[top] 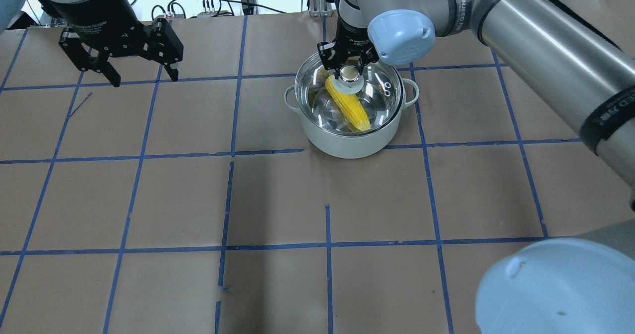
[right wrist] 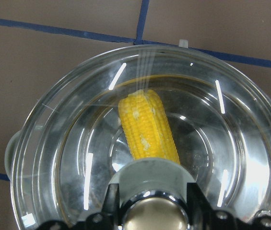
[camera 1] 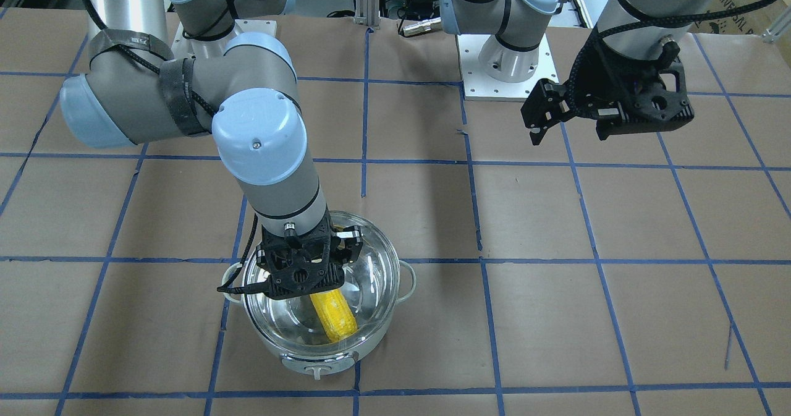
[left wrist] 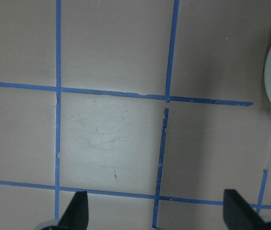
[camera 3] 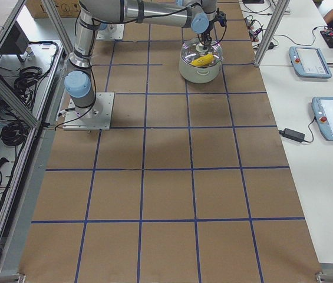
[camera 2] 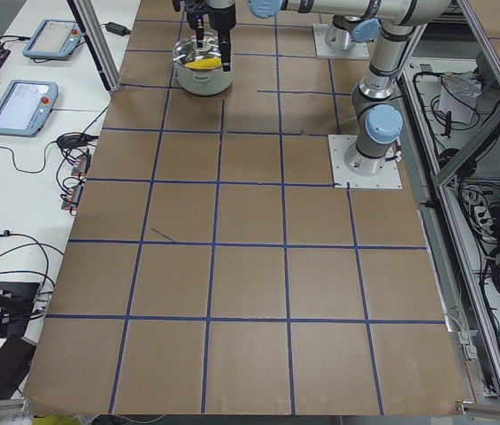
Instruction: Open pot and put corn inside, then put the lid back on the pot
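Overhead exterior: right gripper (top: 349,71) pinches the lid (top: 317,92) (corn (top: 349,106) beneath it) on the pot (top: 347,146). Left gripper (top: 145,80) hangs spread apart.

I find the pot (top: 347,145) on the table's (top: 278,200) far side, corn (top: 349,106) inside it, lid (top: 317,96) on top, right gripper (top: 349,67) around the lid's knob (right wrist: 154,218), left gripper (top: 144,80) well apart to its left

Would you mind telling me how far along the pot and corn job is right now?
Done: the corn lies inside the pot. In hand: the right gripper grips the knob of the lid, which looks seated on the rim. Left: only letting go and lifting away, it seems. The left gripper hangs open, off to the side.
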